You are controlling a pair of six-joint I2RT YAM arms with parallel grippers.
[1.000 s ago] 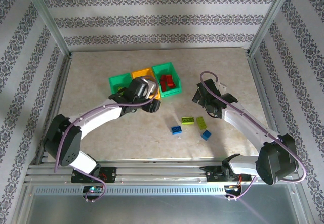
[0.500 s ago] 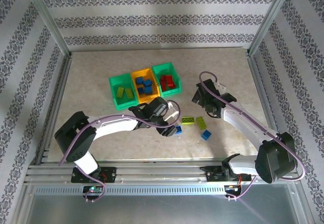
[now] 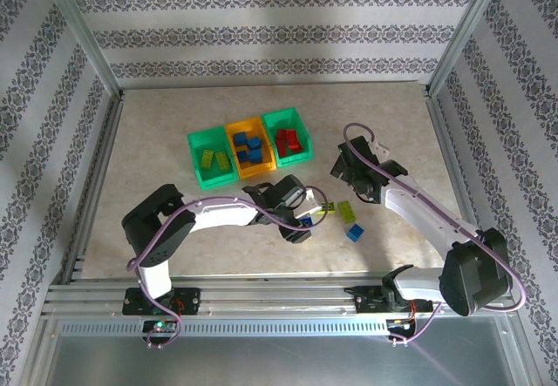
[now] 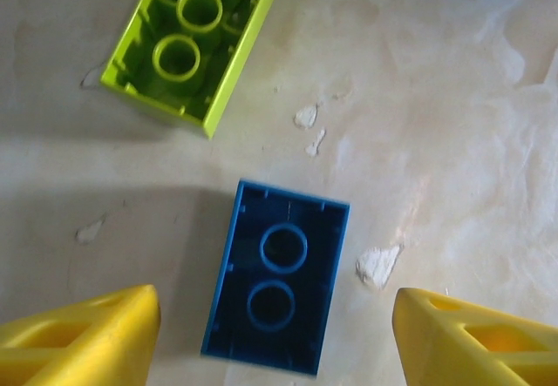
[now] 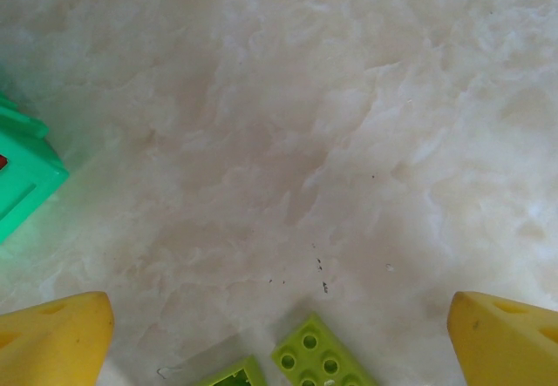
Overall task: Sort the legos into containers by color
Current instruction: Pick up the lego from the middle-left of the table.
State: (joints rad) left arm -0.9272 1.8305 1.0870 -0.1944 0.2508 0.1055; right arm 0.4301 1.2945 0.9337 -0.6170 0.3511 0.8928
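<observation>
Blue brick (image 4: 277, 288) lies hollow-side up at lower centre, untouched between parted left fingers (image 4: 87, 338); probably light, stiff, slick, so pinch its long sides squarely. Right fingers (image 5: 52, 338) stand apart, empty

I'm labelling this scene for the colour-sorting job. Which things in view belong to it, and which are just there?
Belongs to the job: left green bin, orange bin, right green bin, blue brick, second blue brick, yellow-green brick, second yellow-green brick.

Just there: aluminium rail, patterned wall, tabletop.
</observation>
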